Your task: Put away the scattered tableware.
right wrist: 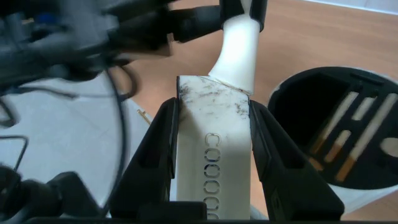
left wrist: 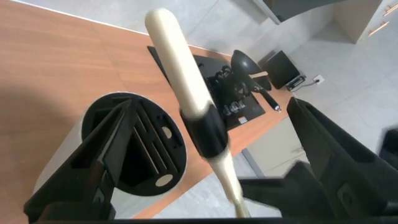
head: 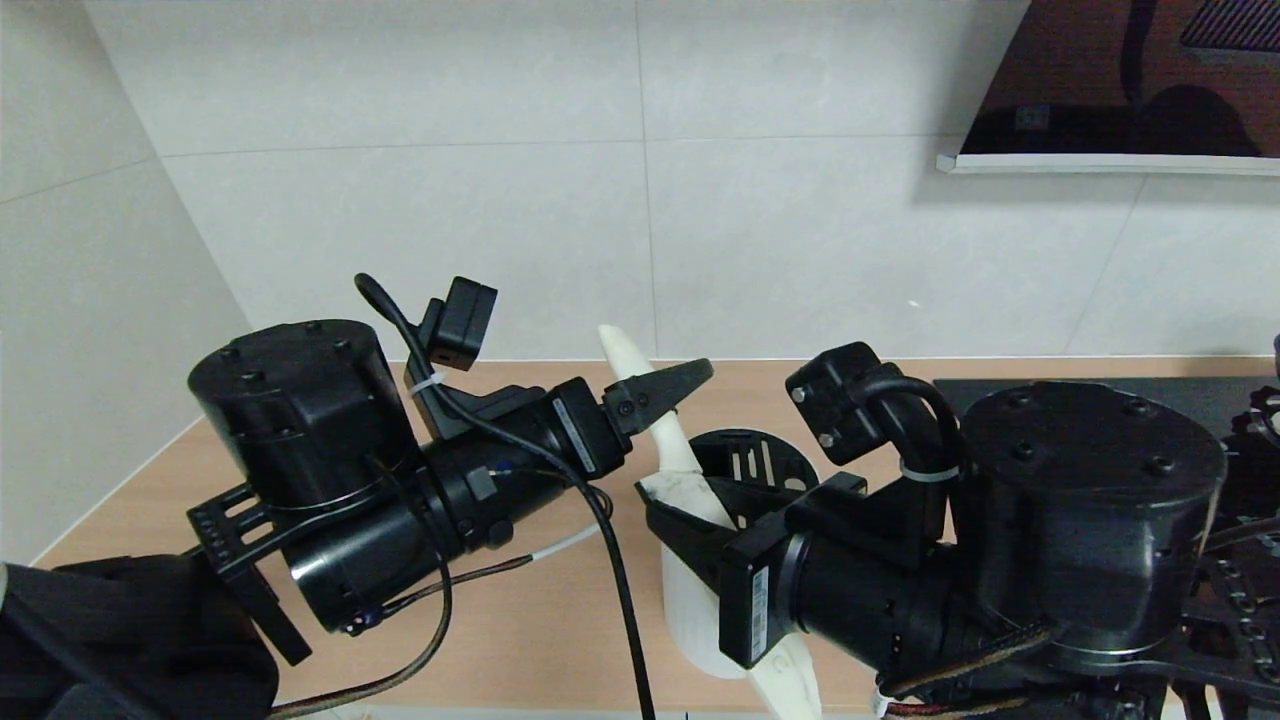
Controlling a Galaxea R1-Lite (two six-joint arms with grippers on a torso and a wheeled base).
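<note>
- R gripper (right wrist: 214,109) is clamping the flat, slotted blade of a scuffed white plastic spatula (head: 683,458) at frame centre.
- L gripper (left wrist: 211,104) is hanging spread, fingers either side of the round handle, not touching.
- Cylindrical white holder (head: 688,600) w/ black slotted top is sitting just behind on the wood counter (head: 540,620).

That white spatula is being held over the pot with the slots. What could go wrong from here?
The right hand clamps the spatula by its broad blade, tilted, so the blade might catch on the holder's black slotted top instead of sliding in. The holder is empty and could get knocked. The holder stands near the counter edge; a hard push might tip it.
</note>
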